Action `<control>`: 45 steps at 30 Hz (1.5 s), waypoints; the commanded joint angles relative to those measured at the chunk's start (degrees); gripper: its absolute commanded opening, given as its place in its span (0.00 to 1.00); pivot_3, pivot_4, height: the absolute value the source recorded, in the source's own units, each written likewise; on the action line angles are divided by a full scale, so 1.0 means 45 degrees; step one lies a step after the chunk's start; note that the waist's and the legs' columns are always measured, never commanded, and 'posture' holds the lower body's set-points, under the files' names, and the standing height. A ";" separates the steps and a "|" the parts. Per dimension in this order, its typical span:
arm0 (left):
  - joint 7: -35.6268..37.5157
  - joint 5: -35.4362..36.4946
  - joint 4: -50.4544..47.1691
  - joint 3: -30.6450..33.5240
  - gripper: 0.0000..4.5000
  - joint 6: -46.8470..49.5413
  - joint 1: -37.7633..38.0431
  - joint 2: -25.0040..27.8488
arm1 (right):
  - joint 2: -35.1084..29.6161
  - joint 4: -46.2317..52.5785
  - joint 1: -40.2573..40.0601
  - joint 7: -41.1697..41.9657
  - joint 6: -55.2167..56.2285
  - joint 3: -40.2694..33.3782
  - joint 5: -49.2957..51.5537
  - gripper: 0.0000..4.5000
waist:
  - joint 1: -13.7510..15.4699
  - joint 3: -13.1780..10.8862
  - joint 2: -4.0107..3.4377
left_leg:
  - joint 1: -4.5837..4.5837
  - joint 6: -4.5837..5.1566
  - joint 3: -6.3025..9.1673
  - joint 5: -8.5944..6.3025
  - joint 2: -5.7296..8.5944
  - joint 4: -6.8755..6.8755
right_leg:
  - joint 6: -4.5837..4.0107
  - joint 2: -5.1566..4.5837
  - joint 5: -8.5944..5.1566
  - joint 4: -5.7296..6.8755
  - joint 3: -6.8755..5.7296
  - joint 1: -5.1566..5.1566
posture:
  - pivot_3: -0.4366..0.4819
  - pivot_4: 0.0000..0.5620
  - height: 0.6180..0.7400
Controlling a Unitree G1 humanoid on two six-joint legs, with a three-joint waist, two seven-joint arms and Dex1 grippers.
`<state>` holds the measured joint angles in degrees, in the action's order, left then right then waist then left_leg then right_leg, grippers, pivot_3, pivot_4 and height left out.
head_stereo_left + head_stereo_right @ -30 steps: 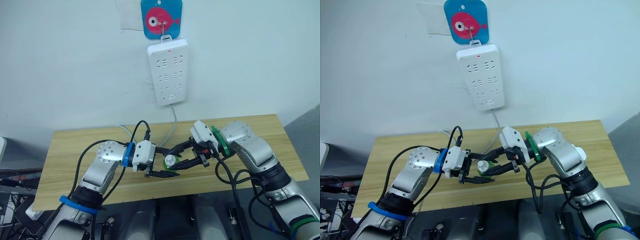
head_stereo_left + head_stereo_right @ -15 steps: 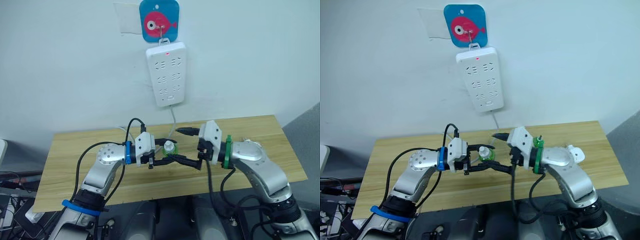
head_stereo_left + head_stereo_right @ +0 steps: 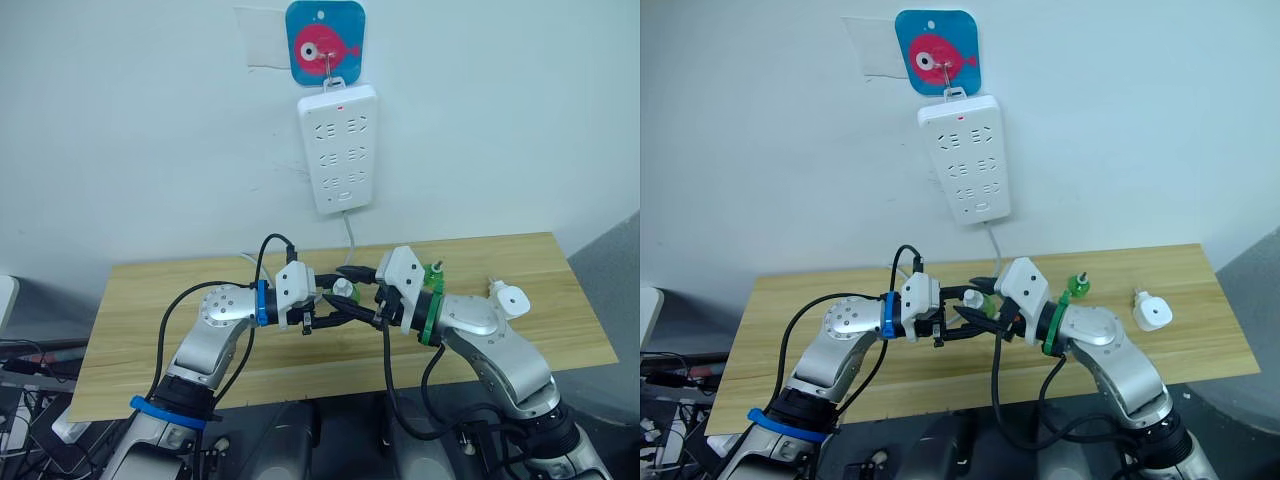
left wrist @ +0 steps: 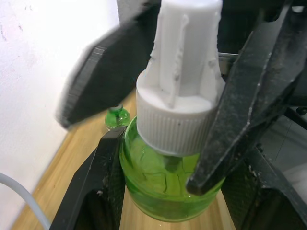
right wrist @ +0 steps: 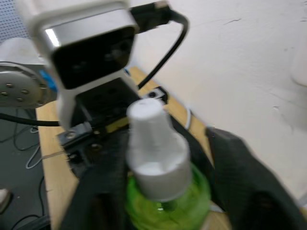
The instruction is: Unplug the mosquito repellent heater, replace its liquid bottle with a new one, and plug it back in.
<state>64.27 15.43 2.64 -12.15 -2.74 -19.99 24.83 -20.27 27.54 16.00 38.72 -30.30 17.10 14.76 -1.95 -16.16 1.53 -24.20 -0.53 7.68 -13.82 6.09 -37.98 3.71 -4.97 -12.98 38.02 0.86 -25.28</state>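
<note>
1. Left wrist view: green bottle (image 4: 165,191) w/ white cap (image 4: 184,91) stands upright btwn the left gripper (image 4: 165,201) fingers, which clamp its green body. Long axis vertical, cap up.
2. Right gripper (image 3: 350,302) comes in from the right, meets the left one mid-table. Its black fingers (image 4: 249,96) sit either side of the cap/neck, touching or almost; whether it truly grips I cannot tell. Right wrist view puts the cap (image 5: 153,143) dead btwn its fingers.
3. So the bottle lies straight ahead of both grippers, held above the table (image 3: 150,300). Likely step: cap off, or a handover; right arm does the work, left steadies.
4. Mosquito repellent heater (image 3: 510,298) lies unplugged on the table's right part, well apart, right arm nearer.
5. Second green bottle (image 3: 434,272) stands behind the right wrist, near the far edge.
6. Power strip (image 3: 340,145) hangs on the wall, sockets vacant.
</note>
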 commanded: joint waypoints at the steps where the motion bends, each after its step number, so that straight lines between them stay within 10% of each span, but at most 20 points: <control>1: 0.0110 0.0159 -0.0516 -0.0010 0.50 -0.0164 0.0165 0.0005 | -0.0227 0.0642 -0.0345 -0.0268 0.0013 -0.0454 0.0097 0.26 | 0.0004 0.0003 0.0001 | 0.0000 0.0000 0.0001 0.0000 0.0000 0.0000 | 0.0000 0.0000 0.0000 -0.0001 -0.0001 0.0001 | 0.40 0.42 1.00; 7: 0.0290 0.0281 -0.0717 -0.0126 0.50 -0.0184 0.0311 0.0117 | -0.0594 0.0650 -0.0140 0.0604 0.0175 -0.0665 0.0843 0.25 | 0.0007 0.0008 -0.0001 | 0.0002 0.0001 0.0000 0.0000 0.0001 -0.0003 | 0.0000 -0.0001 0.0000 0.0004 -0.0001 0.0003 | 0.39 0.42 1.00; 16: 0.2593 0.1033 -0.2282 -0.0932 0.50 -0.0145 0.1171 0.1172 | -0.1338 -0.3329 0.3509 0.9034 0.3126 0.1217 0.2320 0.25 | -0.0108 0.0013 -0.0001 | 0.0020 0.0006 -0.0019 -0.0002 -0.0013 0.0003 | -0.0001 0.0008 0.0000 -0.0011 0.0000 0.0020 | 0.45 0.41 1.00; 22: 0.2624 0.1245 -0.3019 -0.0971 0.50 0.0167 0.1448 0.1469 | -0.0547 -0.6311 0.5313 1.0870 0.4135 0.1350 0.1978 0.25 | 0.0029 0.0013 0.0000 | 0.0028 0.0005 -0.0010 -0.0002 -0.0020 0.0002 | -0.0002 0.0012 -0.0001 -0.0006 -0.0004 0.0024 | 0.50 0.42 1.00; 24: 0.2531 0.1216 -0.3114 -0.0936 0.50 0.0259 0.1497 0.1471 | -0.0570 -0.6560 0.5466 1.1125 0.4039 0.1246 0.2046 0.42 | 0.0085 0.0013 0.0000 | 0.0027 0.0005 -0.0007 -0.0002 -0.0017 0.0002 | -0.0002 0.0010 -0.0001 -0.0009 -0.0004 0.0024 | 0.50 0.42 1.00; 32: 0.1379 0.0848 -0.2744 -0.0389 0.50 0.0272 0.1510 0.1299 | -0.2538 -0.4270 0.3229 0.9407 0.3410 -0.0351 0.2007 1.00 | 0.0361 0.0015 0.0000 | 0.0027 0.0003 0.0003 -0.0001 0.0000 -0.0003 | -0.0002 -0.0006 -0.0001 -0.0003 -0.0004 0.0026 | 0.54 0.42 1.00; 45: -0.0505 0.0433 -0.2485 -0.0175 0.50 0.0778 0.1565 0.0802 | 0.0155 -0.0904 0.1227 0.1792 0.1491 0.0381 -0.0253 1.00 | 0.0415 0.0030 0.0002 | 0.0042 -0.0001 -0.0005 0.0000 0.0000 0.0004 | -0.0008 0.0000 0.0000 0.0008 0.0020 0.0019 | 0.53 0.43 1.00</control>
<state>62.31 17.35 -6.48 -13.05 0.96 -13.11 28.82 -20.62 23.14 20.36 49.49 -24.28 17.90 15.47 -0.09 -16.03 1.54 -24.01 -0.53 7.66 -13.82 6.10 -37.96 3.67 -4.98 -12.98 38.04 0.95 -25.18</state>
